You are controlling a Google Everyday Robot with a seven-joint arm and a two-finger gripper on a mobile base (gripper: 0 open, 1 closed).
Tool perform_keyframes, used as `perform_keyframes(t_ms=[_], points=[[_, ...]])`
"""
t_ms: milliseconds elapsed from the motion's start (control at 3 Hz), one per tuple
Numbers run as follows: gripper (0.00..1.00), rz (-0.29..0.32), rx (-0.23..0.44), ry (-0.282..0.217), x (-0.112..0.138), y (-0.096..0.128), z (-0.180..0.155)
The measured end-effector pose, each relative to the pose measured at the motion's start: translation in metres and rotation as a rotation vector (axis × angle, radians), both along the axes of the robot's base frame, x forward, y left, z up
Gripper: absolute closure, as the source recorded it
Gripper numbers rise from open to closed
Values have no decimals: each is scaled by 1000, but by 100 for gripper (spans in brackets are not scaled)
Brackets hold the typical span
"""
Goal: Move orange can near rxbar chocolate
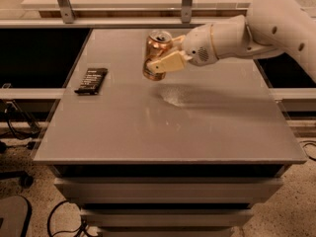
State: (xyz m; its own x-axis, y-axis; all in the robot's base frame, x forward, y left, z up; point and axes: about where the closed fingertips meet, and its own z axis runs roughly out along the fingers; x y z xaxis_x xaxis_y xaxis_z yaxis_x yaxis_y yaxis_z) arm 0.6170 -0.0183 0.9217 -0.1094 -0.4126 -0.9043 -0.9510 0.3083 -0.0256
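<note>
White arm reaches in from the right, its pincer clamped around the orange can in mid-air
</note>
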Motion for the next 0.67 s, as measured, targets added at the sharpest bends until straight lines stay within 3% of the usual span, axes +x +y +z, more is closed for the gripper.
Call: perform_keyframes(t_ms=[667], points=[[100,243,-43,10,17,98,-21]])
